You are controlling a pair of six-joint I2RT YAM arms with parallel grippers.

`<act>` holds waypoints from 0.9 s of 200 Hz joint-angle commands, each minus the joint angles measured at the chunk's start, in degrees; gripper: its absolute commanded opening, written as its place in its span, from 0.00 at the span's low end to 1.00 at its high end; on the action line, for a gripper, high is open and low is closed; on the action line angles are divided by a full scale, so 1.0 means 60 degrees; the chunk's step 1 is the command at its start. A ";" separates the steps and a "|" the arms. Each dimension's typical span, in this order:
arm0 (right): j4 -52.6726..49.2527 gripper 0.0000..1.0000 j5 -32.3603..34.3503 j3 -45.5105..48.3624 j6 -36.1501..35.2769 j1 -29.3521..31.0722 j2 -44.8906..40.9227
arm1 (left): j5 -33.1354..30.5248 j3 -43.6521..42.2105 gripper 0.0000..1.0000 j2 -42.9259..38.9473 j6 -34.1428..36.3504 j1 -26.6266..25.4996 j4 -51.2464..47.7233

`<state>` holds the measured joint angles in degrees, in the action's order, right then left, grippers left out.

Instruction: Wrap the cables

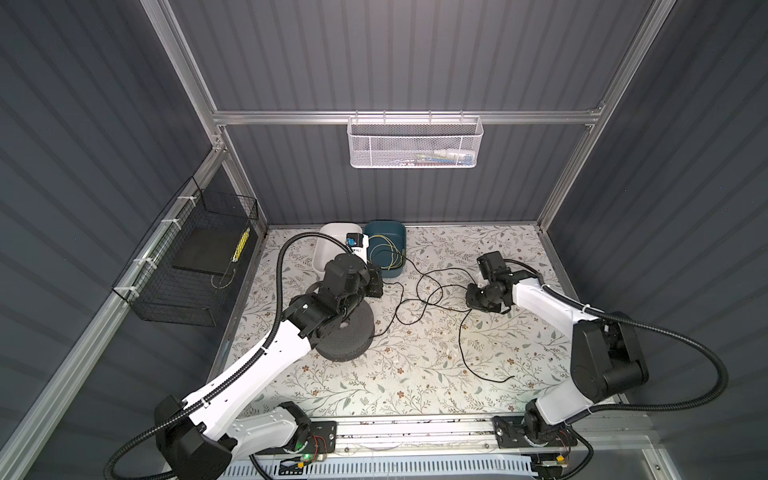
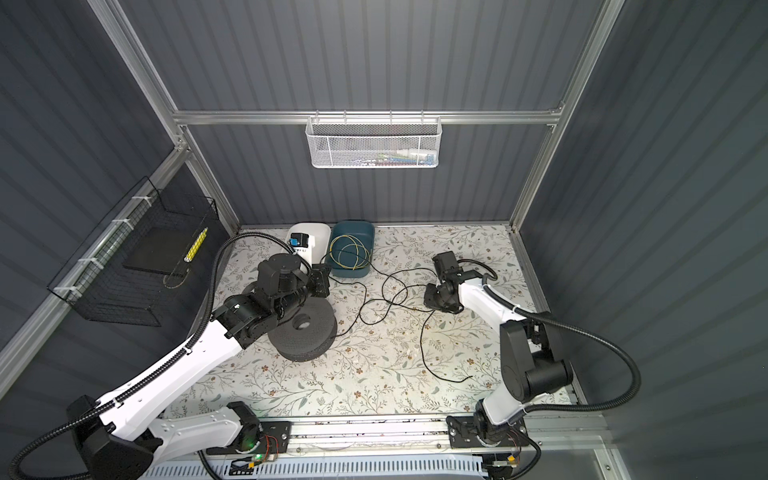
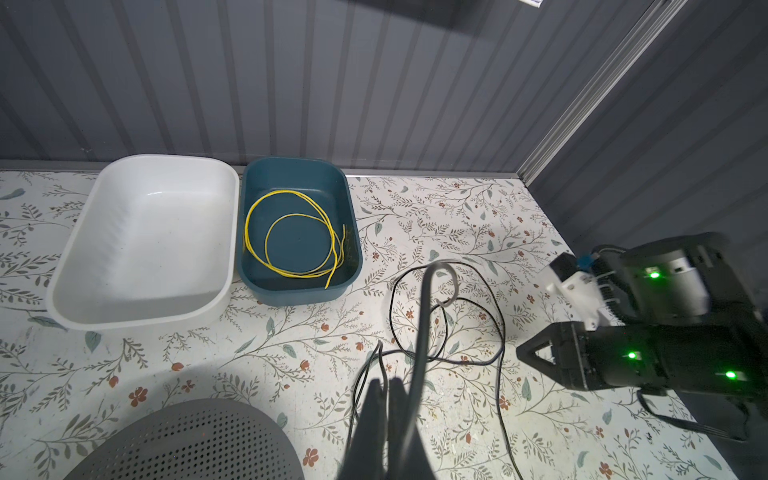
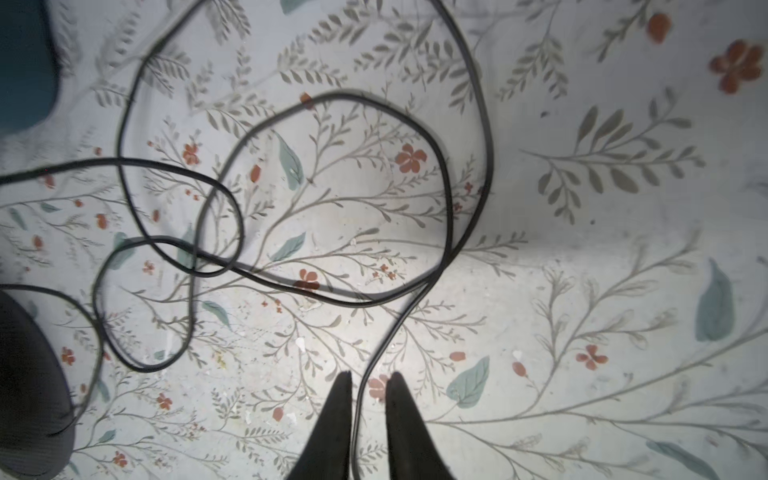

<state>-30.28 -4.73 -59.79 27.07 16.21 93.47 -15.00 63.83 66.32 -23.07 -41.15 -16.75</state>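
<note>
Yellow wire: the yellow wire (image 3: 295,215) lies coiled in a few loose rings inside the teal bin (image 3: 291,295) at the far side of the tabletop (image 1: 415,374). This part looks done.
Black wire: the black wire (image 1: 460,343) sprawls in loose, crossing loops over the middle of the tabletop. One free end trails toward the near right.
Spool: a dark perforated spool (image 2: 316,345) lies flat at the left, under the left arm. A strand of the black wire runs up to its right edge, but I cannot tell whether any turns are wound on it.
Left end effector: the left end effector (image 3: 384,384) is closed, just right of the spool, and appears to pinch a strand of the black wire at its tips.
Right end effector: the right end effector (image 4: 368,378) hangs low over the tabletop with its jaws slightly apart. The black wire runs through the gap and is not clamped.
White bin: the white bin (image 3: 137,249), left of the teal one, holds no wire.
Progress: roughly halfway by my reading.
Left to do: gather the black wire's loops into a coil.
</note>
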 commanded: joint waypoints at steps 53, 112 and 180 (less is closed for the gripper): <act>0.0579 0.22 0.0133 0.0272 0.0233 -0.0064 0.1373 | 0.0024 0.0236 0.00 -0.0028 0.0142 0.0046 0.0110; 0.0778 0.06 0.0085 0.0414 0.0336 -0.0122 0.1494 | 0.0002 0.0223 0.00 -0.0111 0.0159 0.0047 0.0085; -0.0252 0.00 0.0774 0.0194 0.0017 -0.0210 -0.0722 | -0.0139 0.0300 0.00 -0.0187 0.0305 0.0046 0.0042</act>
<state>-27.59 -3.18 -57.52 28.36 15.38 95.79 -15.05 63.94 66.32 -22.87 -41.15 -16.75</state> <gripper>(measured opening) 0.043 0.053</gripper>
